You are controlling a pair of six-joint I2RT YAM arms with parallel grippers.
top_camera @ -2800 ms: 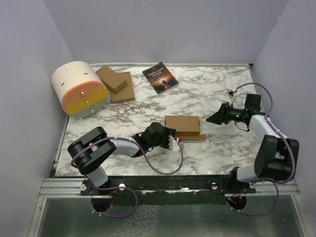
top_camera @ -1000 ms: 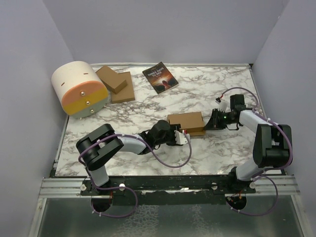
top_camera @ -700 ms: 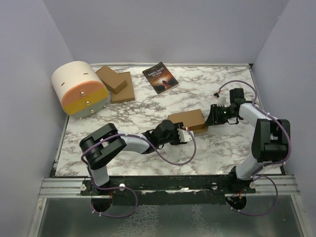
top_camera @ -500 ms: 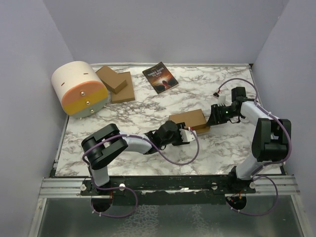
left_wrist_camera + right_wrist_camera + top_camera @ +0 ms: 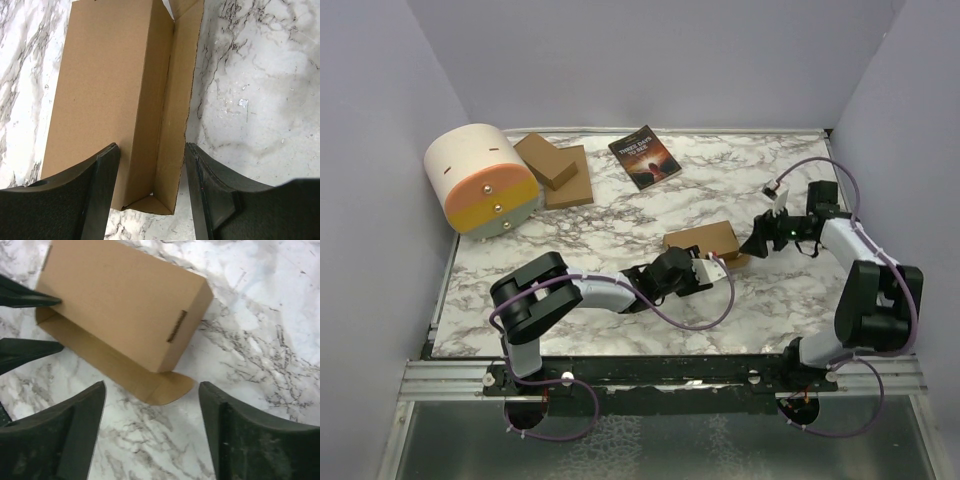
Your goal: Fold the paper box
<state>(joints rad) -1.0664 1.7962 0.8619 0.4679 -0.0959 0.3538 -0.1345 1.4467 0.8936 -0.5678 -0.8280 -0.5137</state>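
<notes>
Nearest the bases: my left arm (image 5: pixel 590 292) reaches low across the counter (image 5: pixel 620 215) to the near-left end of the paper box (image 5: pixel 703 239). Left jaws are apart, not clamped. One finger sits over the box's top panel, the other on the marble just beside the open long flap (image 5: pixel 182 100), so wall and flap lie between them.

The box rests right of centre on the counter, body formed, long flap flat along its near side, and a rounded tab (image 5: pixel 172 385) sticking out at the right corner.

Right jaws are wide apart, just off that right end, with the tab and corner in line between them.

Risks, as I judge them:
- The carton is light on smooth marble. A one-sided push would slide or spin it rather than fold the flap.
- If the left jaws close hard, they could crush the wall.
- The right jaws could crease the tab off its line.
- Both sets of jaws are close and could knock together.

Far side: dark book (image 5: pixel 644 156), stack of flat cardboard (image 5: pixel 557 170), cream-and-orange drum (image 5: pixel 480 180).
</notes>
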